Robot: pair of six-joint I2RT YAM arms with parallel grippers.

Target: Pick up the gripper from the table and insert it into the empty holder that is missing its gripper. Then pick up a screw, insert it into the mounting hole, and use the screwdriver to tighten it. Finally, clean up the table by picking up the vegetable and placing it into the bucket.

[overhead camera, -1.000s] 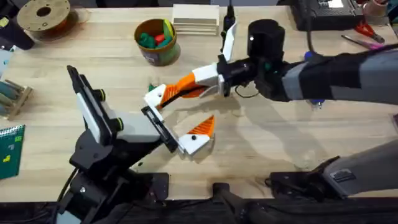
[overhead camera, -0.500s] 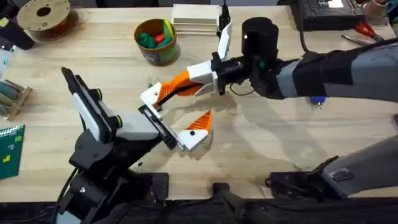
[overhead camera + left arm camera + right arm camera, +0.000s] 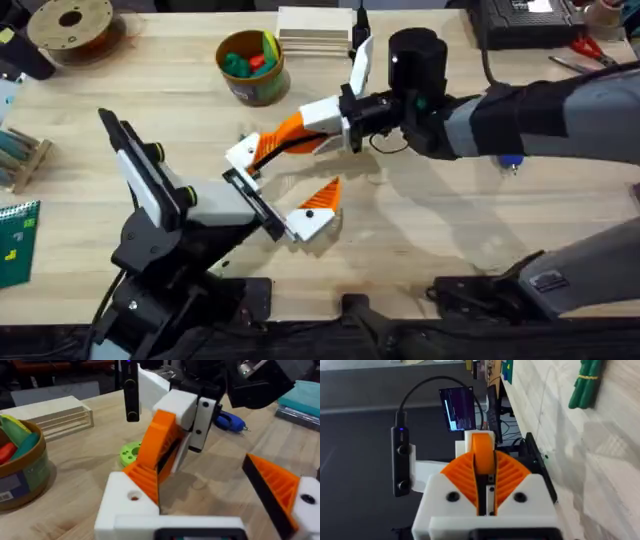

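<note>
The loose orange gripper (image 3: 268, 148) is pinched in my right gripper (image 3: 295, 135), which is shut on it. Its lower end rests against the bare white holder (image 3: 243, 156) of my left gripper (image 3: 285, 190), which is open. In the left wrist view the orange gripper (image 3: 156, 455) stands tilted on the holder (image 3: 127, 505), beside its screw hole. The other left finger carries its orange tip (image 3: 277, 487). The right wrist view shows my pads (image 3: 457, 477) clamped on the piece (image 3: 481, 452), with the dark-green vegetable (image 3: 585, 382) on the table (image 3: 450, 230). The blue screwdriver (image 3: 230, 421) lies behind. The bucket (image 3: 250, 65) stands at the back.
A lime-green ring (image 3: 131, 452) lies just behind the holder. A wooden block (image 3: 315, 30) sits behind the bucket, a brown spool (image 3: 70, 25) at the back left, tools (image 3: 590, 55) at the back right. The right arm spans the table's right half.
Over the last second my right gripper carried the orange piece slightly left and back, and the left gripper shifted with it. Nothing has moved in the last half second.
</note>
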